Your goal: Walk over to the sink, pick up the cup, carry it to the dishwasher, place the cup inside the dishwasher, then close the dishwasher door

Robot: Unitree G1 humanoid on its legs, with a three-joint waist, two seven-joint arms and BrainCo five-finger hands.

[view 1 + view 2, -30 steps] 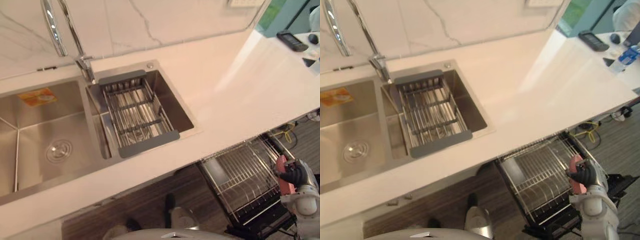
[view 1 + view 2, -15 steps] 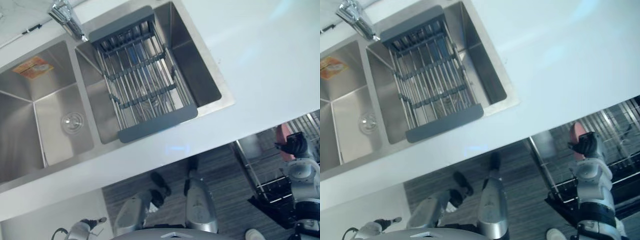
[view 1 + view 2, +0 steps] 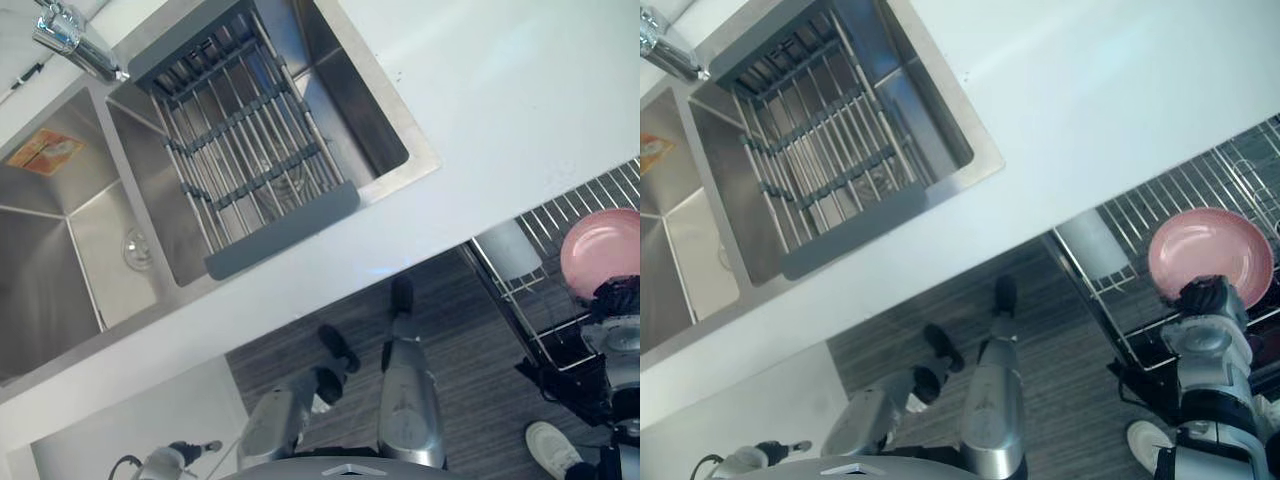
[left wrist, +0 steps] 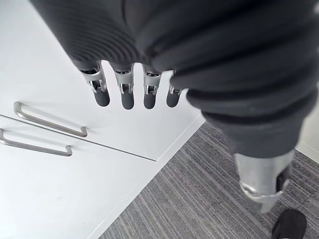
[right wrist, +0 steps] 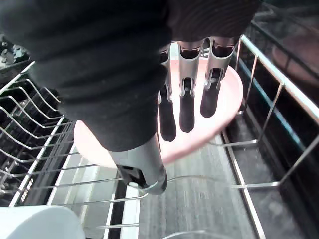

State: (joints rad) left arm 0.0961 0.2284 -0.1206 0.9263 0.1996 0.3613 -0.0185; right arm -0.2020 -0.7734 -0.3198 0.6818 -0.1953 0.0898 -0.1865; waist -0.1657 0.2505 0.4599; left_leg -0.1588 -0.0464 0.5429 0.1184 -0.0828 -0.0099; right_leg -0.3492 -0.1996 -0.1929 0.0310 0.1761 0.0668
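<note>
While the right hand (image 3: 1208, 298) hangs over the dishwasher rack (image 3: 1137, 228), it's letting go of a pink plate (image 3: 1210, 255): flat and round, no cup by the look of it. The plate's near edge hides behind the hand's cover, and whether it touches the wires is hard to tell. A white cylinder (image 3: 508, 248) sits in the rack's corner, cut off in the wrist view. The left hand (image 4: 199, 50) dangles slack by white cabinet doors (image 4: 60, 189). The sink (image 3: 60, 270) is well apart

R hand (image 5: 187, 107) w/ pink dish (image 5: 199, 137) (over rack (image 5: 279, 75))
</note>
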